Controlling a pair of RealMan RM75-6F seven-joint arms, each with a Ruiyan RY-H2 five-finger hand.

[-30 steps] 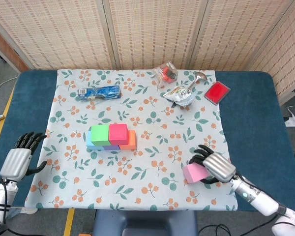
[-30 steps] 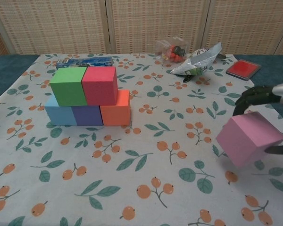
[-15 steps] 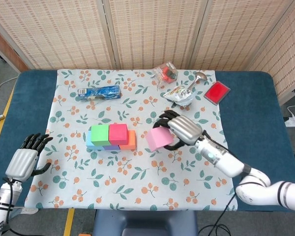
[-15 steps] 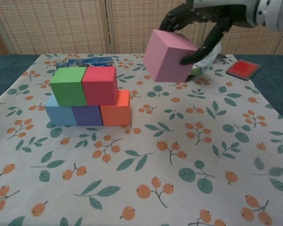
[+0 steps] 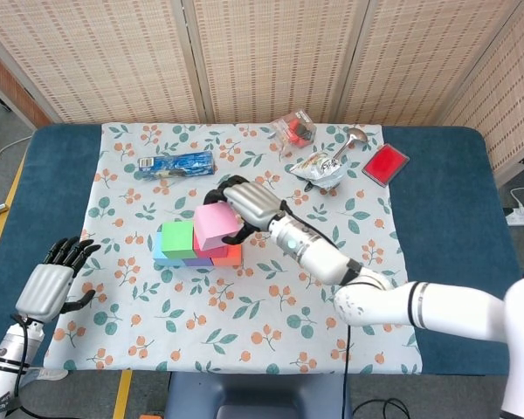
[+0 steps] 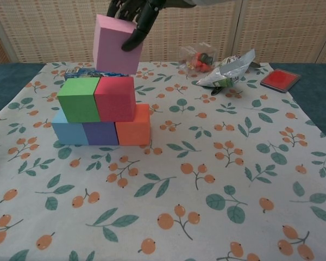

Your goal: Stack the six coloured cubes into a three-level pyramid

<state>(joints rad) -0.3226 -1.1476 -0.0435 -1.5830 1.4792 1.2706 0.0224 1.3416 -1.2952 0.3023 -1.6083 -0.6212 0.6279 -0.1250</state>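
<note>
My right hand (image 5: 249, 202) (image 6: 135, 11) holds a pink cube (image 5: 214, 222) (image 6: 114, 44) in the air just above the stack. The stack stands left of centre on the floral cloth. Its bottom row is a light blue cube (image 6: 69, 129), a purple cube (image 6: 100, 132) and an orange cube (image 6: 135, 125). On top of them sit a green cube (image 6: 79, 99) (image 5: 177, 239) and a red cube (image 6: 115, 98). In the head view the pink cube hides most of the red one. My left hand (image 5: 48, 284) hovers open at the table's near left edge, far from the cubes.
At the back of the cloth lie a blue packet (image 5: 176, 164), a clear box of small items (image 5: 296, 129), a crumpled foil bag (image 5: 320, 168) with a spoon (image 5: 351, 138), and a red pad (image 5: 385, 164) on the blue table.
My right hand lifted the pink cube from the near right of the cloth and carried it left and up until it hangs over the stack. The left hand barely shifted.
</note>
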